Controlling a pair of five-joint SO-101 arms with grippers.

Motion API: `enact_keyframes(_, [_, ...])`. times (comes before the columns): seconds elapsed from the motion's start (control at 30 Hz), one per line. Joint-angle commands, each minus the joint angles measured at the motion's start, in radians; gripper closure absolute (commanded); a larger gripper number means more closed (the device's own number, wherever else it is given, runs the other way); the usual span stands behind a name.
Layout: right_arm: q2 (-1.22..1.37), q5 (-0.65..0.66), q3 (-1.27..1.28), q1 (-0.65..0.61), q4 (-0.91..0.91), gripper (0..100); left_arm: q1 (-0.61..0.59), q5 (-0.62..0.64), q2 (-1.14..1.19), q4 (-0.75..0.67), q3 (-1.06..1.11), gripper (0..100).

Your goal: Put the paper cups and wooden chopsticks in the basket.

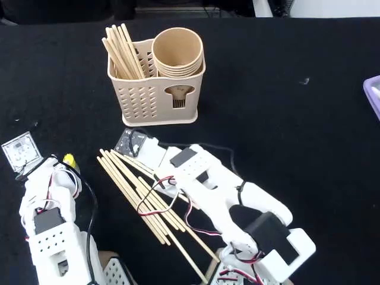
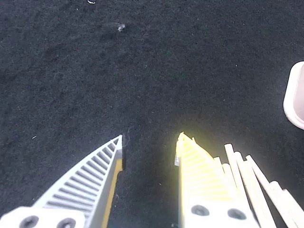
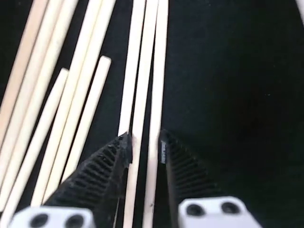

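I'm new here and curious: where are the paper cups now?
In the high view the paper cups sit stacked in the right compartment of the basket, at the far middle of the table, beside chopsticks standing in its left compartment.

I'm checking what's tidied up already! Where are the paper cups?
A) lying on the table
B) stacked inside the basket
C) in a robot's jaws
B: the paper cups sit stacked in the basket, beside some chopsticks.
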Motion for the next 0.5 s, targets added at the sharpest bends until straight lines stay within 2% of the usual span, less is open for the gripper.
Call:
enact_keyframes(0.0, [-0.007, 0.020, 0.010, -0.006, -0.005, 91.0, 0.005, -0.006, -0.012, -0.020, -0.008, 81])
enact_keyframes(0.07, [-0.010, 0.020, 0.016, -0.006, -0.005, 93.2, 0.005, -0.006, -0.012, -0.020, -0.008, 81])
enact_keyframes(0.13, [-0.010, 0.018, 0.015, -0.006, -0.005, 99.4, 0.005, -0.006, -0.012, -0.020, -0.007, 81])
enact_keyframes(0.3, [-0.047, 0.018, -0.036, 0.005, 0.114, 98.8, 0.005, -0.006, -0.012, -0.020, -0.007, 81])
enact_keyframes(0.47, [-0.251, 0.020, -0.104, 0.054, 0.265, 98.8, 0.005, -0.006, -0.012, -0.020, -0.008, 81])
